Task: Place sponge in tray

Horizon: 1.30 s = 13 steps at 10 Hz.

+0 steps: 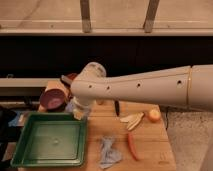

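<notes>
Since the sponge (78,113) has to end up in the green tray (30,156), I carry it high over the tray's far right corner, a pale yellowish block showing just under my wrist. My gripper (80,107) points down there, but my own arm covers it, so I cannot tell how wide it stands or how it grips; I judge it is holding the sponge because the block hangs above the desk (155,145) rather than resting on it. Inside, the tray looks bare. Around it lie a purple bowl (52,97) beyond the tray, a crumpled blue cloth (108,152), a carrot (133,146), banana peel (132,120) and an orange fruit (154,115). Whatever sits behind my arm near the bowl is hidden.
</notes>
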### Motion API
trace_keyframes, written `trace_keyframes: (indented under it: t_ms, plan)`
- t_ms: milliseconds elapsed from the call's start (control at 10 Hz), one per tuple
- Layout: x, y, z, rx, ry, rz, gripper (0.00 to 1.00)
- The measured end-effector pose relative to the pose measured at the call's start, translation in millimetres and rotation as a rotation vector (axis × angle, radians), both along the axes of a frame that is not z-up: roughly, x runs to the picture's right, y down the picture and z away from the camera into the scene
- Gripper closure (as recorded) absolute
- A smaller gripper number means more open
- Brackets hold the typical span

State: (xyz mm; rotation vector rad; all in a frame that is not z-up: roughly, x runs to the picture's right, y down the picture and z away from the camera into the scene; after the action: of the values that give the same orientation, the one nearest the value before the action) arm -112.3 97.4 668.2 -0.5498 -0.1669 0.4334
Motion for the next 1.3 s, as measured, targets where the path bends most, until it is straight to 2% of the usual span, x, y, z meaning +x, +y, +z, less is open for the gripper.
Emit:
trace_keyframes:
  t_ms: [200, 500, 600, 800, 900, 1300]
  plan:
    - [-25.6, 15.0, -9.2, -0.014, -0.05, -0.05, 0.99]
    - [-86.6, 61.2, -17.8, -0.077, -0.144, -0.175, 0.69]
    - [-99.7, 71.6, -18.8, -0.09, -0.163, -0.207, 0.61]
    - [-138.7, 100.6, -10.0, -0.124, -0.218, -0.308, 0.39]
    - [-145.0, 109.9, -1.9, -0.138, -0.227, -0.329, 0.33]
    - [-147.6, 113.6, 1.9, -0.144, -0.233, -0.329, 0.32]
